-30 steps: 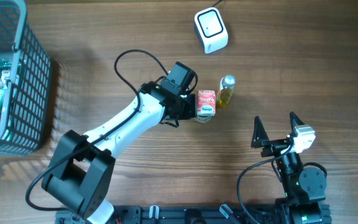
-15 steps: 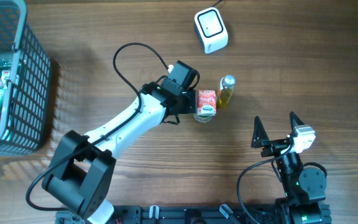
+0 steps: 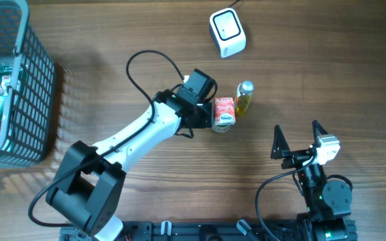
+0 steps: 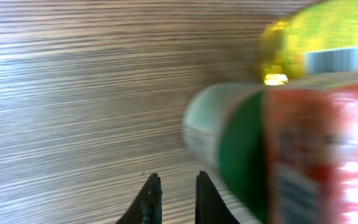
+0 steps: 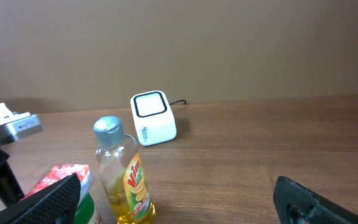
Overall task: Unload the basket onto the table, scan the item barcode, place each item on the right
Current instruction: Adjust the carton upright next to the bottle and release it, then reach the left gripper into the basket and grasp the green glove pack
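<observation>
Left gripper [image 4: 174,198], pinched shut on nothing, sits by the red pack [image 3: 223,110] beside the bottle [image 3: 244,98]; it looks light and tippy, so grab its sides.

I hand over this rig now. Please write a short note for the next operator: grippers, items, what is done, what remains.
Left gripper: shut, empty, beside the red pack on the green can.
Right gripper: open, empty, far from the items.
Pack sits next to the yellow bottle; white scanner is apart, beyond them.
Done: nothing held, no item at the scanner.
To do: grasp an item, show its barcode to the scanner.
</observation>
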You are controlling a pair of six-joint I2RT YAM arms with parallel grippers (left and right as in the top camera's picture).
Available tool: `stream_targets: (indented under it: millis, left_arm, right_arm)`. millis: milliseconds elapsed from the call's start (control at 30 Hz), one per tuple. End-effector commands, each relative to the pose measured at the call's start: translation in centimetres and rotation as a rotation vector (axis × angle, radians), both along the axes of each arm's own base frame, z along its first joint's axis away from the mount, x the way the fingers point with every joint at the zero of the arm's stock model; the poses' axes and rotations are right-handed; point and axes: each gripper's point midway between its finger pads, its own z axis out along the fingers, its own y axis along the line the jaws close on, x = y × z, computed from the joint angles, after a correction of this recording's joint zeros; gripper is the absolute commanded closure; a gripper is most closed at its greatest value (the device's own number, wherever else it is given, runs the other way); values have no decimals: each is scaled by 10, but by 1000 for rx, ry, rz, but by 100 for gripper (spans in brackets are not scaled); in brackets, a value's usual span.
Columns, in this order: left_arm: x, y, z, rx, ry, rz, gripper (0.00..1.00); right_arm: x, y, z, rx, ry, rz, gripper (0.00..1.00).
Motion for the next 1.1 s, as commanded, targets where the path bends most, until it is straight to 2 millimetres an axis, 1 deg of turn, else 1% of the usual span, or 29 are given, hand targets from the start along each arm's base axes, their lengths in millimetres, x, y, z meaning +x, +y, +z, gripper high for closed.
stream_targets:
  millis: [0, 33, 100, 133, 233, 267, 300, 333, 367, 400, 433, 467, 533, 567, 600, 700, 767, 833, 933, 1000, 1067]
  left_arm:
    - [42, 47, 45, 142, -191, 66, 87]
    - [52, 58, 65, 172, -241, 56, 76]
    - [73, 79, 111, 224, -349, 10, 45]
    - [84, 91, 138, 242, -407, 12, 38]
    - [110, 139, 221, 286, -569, 93, 28]
    - [115, 153, 242, 298, -610, 122, 25]
    - [121, 176, 273, 314, -668, 158, 22]
    - [124, 190, 291, 328, -701, 181, 17]
    - [126, 210, 311, 352, -742, 206, 14]
    - [127, 234, 333, 391, -784, 231, 11]
    - [127, 253, 347, 433, -810, 243, 10]
    - [125, 273, 357, 480, -826, 252, 8]
    - [122, 310, 367, 572, -833, 267, 3]
    - [119, 324, 368, 606, -824, 273, 2]
    - [115, 344, 367, 648, -806, 286, 0]
    - [102, 400, 356, 718, -727, 369, 0]
    - [90, 434, 343, 737, -660, 430, 0]
    - [79, 459, 326, 740, -582, 469, 0]
    - [64, 492, 303, 744, -488, 522, 0]
    - [57, 512, 288, 741, -435, 555, 0]
    - [54, 527, 272, 712, -399, 569, 0]
  right_arm:
    - [0, -2, 1, 5, -6, -9, 0]
    - [0, -2, 1, 4, -7, -9, 0]
    - [0, -2, 1, 5, -6, -9, 0]
    - [0, -2, 1, 5, -7, -9, 0]
    - [0, -2, 1, 5, -6, -9, 0]
    - [0, -2, 1, 4, -7, -9, 0]
    - [0, -2, 1, 4, -7, -9, 0]
    - [0, -2, 1, 5, -7, -9, 0]
    - [0, -2, 1, 5, -6, -9, 0]
    - [0, -2, 1, 4, -6, -9, 0]
    - [0, -2, 1, 5, -7, -9, 0]
    - [0, -2, 1, 5, -7, -9, 0]
    - [0, -2, 1, 5, -6, -9, 0]
    - [0, -2, 1, 4, -6, -9, 0]
    - [0, -2, 1, 5, -6, -9, 0]
    - [0, -2, 1, 4, -7, -9, 0]
    - [0, -2, 1, 5, -7, -9, 0]
    - [0, -2, 1, 5, -7, -9, 0]
    - [0, -2, 1, 5, -6, -9, 0]
    - [0, -2, 1, 5, -6, -9, 0]
    - [0, -2, 1, 5, -7, -9, 0]
